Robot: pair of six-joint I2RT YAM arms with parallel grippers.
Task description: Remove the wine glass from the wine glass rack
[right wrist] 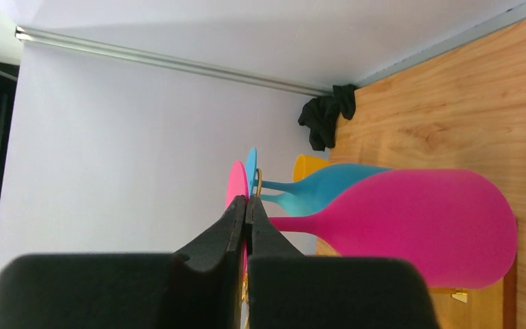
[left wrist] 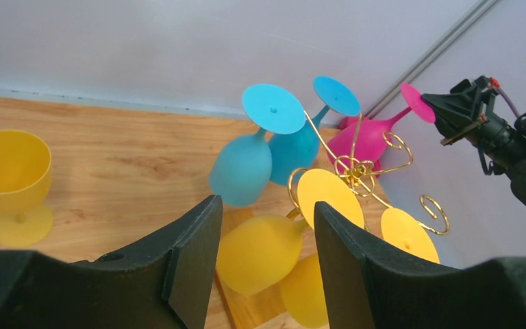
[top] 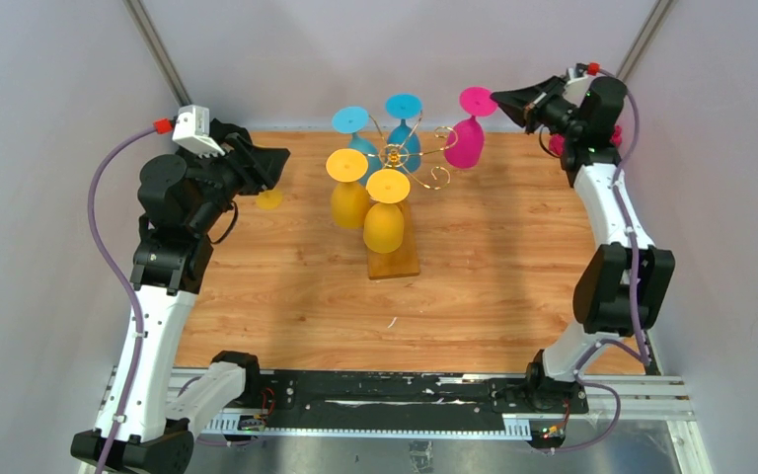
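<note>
The wine glass rack (top: 395,156) is gold wire on a wooden base (top: 395,263) at the table's middle. Two blue glasses (top: 404,138) and two yellow glasses (top: 383,222) hang upside down on it. A pink wine glass (top: 464,143) hangs tilted at its right side. My right gripper (top: 498,98) is shut on the rim of the pink glass's foot (right wrist: 236,185); its bowl (right wrist: 418,226) fills the right wrist view. I cannot tell whether it still rests on the wire. My left gripper (top: 281,163) is open and empty, left of the rack (left wrist: 356,168), with the jaws (left wrist: 266,203) facing the yellow glasses.
A yellow glass (left wrist: 10,178) stands upright on the table at the left, mostly hidden under my left gripper in the top view (top: 269,198). Something pink (top: 556,145) shows behind my right arm. Grey walls close in the back and both sides.
</note>
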